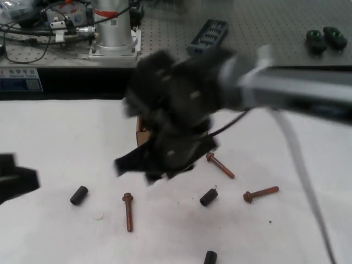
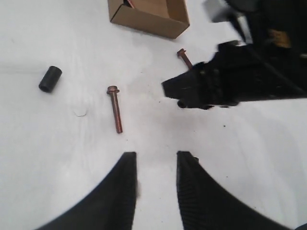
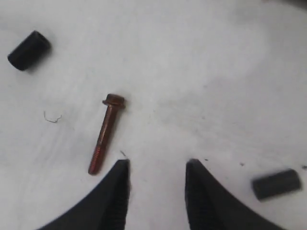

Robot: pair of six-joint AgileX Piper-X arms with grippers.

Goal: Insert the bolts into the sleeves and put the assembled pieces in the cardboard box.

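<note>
Three copper bolts lie on the white cloth: one [image 1: 128,212] at the front left, one [image 1: 220,165] in the middle, one [image 1: 261,193] to the right. Black sleeves [image 1: 78,195] [image 1: 208,197] [image 1: 210,257] lie among them. My right gripper [image 1: 135,169] hangs open over the middle, just in front of the cardboard box [image 1: 142,132], which it partly hides. Its wrist view shows open fingers [image 3: 115,191] with nothing between them, just short of a bolt [image 3: 108,132], and two sleeves [image 3: 29,50] [image 3: 277,183]. My left gripper [image 2: 156,155] is open and empty at the left edge, facing a bolt [image 2: 115,109], a sleeve [image 2: 50,79] and the box [image 2: 148,14].
A perforated metal bench [image 1: 264,33] lies behind the cloth. On it stand a metal post base [image 1: 113,33], cables, a dark rack [image 1: 208,34] and two dark green parts [image 1: 327,38]. The right arm [image 1: 297,91] spans the right half above the cloth.
</note>
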